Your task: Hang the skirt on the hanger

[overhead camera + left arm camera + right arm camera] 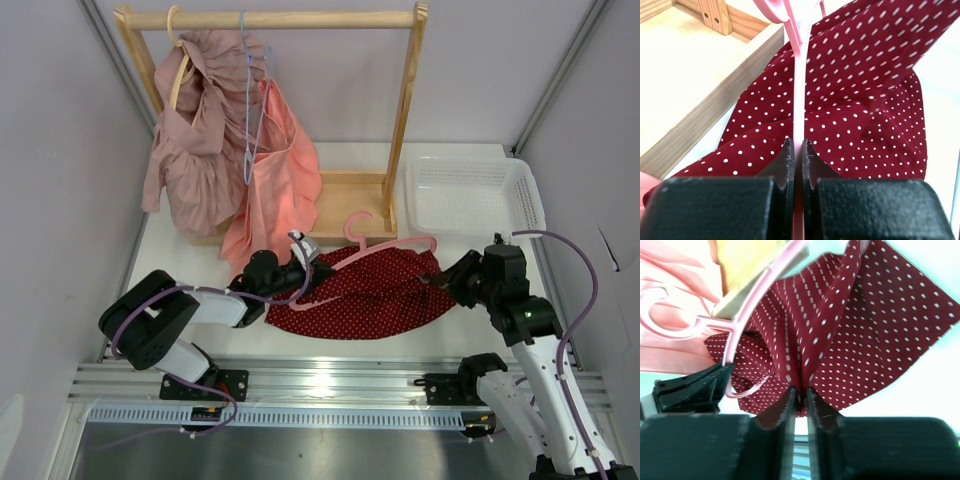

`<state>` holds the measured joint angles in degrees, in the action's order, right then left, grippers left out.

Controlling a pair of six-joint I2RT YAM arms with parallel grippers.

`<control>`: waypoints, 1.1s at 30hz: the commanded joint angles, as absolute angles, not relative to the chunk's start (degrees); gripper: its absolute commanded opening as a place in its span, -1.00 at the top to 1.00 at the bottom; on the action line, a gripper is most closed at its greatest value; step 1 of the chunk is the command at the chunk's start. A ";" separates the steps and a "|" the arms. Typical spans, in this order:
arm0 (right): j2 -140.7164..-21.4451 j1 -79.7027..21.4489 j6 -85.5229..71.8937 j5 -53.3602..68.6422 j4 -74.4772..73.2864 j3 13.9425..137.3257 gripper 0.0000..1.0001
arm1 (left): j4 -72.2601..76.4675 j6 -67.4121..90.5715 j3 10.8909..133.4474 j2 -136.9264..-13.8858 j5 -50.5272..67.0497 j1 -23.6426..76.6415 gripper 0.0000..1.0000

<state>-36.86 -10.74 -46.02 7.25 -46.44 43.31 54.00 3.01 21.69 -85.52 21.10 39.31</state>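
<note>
A white table [175,262] sat between pale walls, with a wooden rack [290,19] at the far side carrying a dusty-pink garment [195,150] and a salmon-pink garment [280,180]. A white basket [465,162] stood at the far right. The skirt [370,295] lay spread on the table near the middle, just in front of the rack's base. The hanger [365,240] lay across the skirt's far edge, its hook pointing far. The left gripper [799,145], at the skirt's left, was clamped tight on the hanger's left end. The right gripper [800,390], at the skirt's right edge, pinched a raised fold of the skirt between its nearly closed fingers.
</note>
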 commanded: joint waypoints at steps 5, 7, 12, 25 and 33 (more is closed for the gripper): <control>-34.98 -11.34 -44.12 6.42 -46.32 39.91 -0.23 | 54.93 0.35 22.94 -85.34 20.04 39.11 1.00; -34.98 -13.95 -44.64 5.98 -44.66 38.85 -0.35 | 55.19 0.44 22.85 -85.52 20.13 39.20 1.00; -40.93 -29.30 -50.78 0.29 -35.01 37.00 -0.27 | 55.28 0.70 23.11 -85.69 20.13 39.29 1.00; -59.58 -48.78 -73.82 -17.39 -0.02 26.99 -0.28 | 55.63 1.32 23.03 -85.08 19.60 39.46 1.00; -68.46 -50.88 -82.61 -23.71 10.80 25.58 -0.38 | 55.64 1.50 23.82 -84.73 19.16 39.64 1.00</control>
